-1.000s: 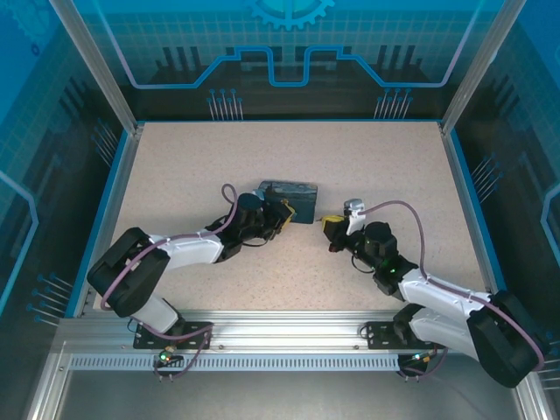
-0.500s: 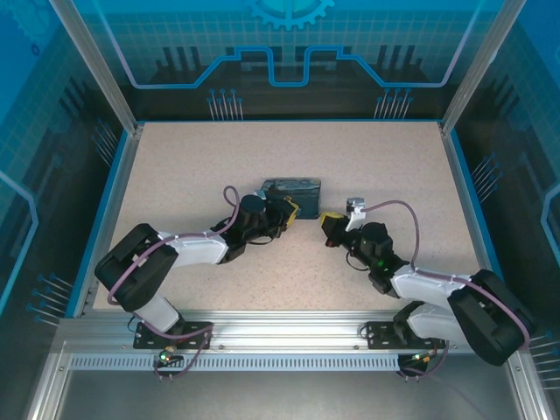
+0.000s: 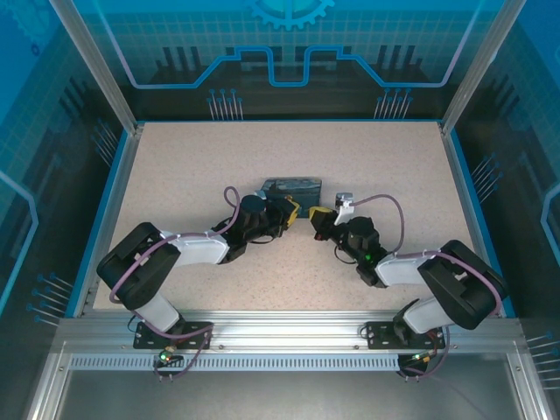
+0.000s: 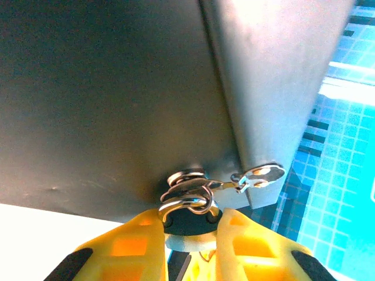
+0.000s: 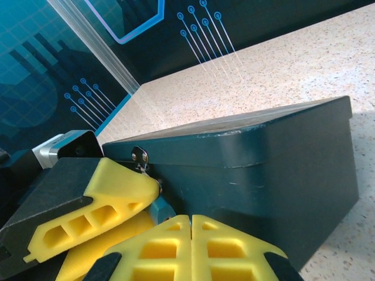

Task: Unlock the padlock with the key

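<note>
Speckled table carries the painted box, and both your grippers meet at its near corner. Your left gripper is clamped on the padlock. The shackle rises straight ahead of that gripper's fingertips toward a silver tab on the box corner. From that, the lock's long axis seems to run along the left fingers, with the body toward the wrist. Your right gripper has its jaws pressed together. The lock lies just ahead and to its left, so the left arm is nearer. You cannot make out the key or the keyhole's facing.
</note>
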Controlling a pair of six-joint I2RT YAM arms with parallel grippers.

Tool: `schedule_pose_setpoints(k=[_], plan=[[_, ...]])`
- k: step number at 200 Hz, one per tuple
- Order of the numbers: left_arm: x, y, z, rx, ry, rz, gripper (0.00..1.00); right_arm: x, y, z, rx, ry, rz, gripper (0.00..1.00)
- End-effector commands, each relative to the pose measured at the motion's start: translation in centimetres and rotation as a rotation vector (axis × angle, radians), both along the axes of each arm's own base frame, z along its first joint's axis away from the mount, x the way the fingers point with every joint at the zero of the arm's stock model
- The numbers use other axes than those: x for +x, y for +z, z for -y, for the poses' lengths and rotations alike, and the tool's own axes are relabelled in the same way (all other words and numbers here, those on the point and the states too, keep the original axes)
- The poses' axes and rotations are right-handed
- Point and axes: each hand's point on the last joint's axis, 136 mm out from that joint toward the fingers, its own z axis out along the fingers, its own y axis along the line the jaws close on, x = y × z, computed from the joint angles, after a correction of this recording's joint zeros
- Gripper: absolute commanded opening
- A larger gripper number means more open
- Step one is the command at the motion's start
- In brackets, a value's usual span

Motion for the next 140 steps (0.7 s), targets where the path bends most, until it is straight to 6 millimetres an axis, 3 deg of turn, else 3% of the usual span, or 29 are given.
schedule_pose_setpoints(k=[1, 84, 140], plan=[[1.0, 3.1, 0.8, -0.092, 0.016, 0.069, 0.0, 0.5, 2.2, -0.7, 0.062, -0.004, 0.061, 0.0], [1.0, 3.3, 1.0, -0.116, 0.016, 0.062, 0.0, 0.4, 0.8, -1.4, 0.068, 0.015, 0.029, 0.0], [1.0, 3.0, 1.0, -0.112, 0.017, 0.056, 0.0, 0.2, 1.2, -0.9, 0.067, 0.004, 0.042, 0.0]])
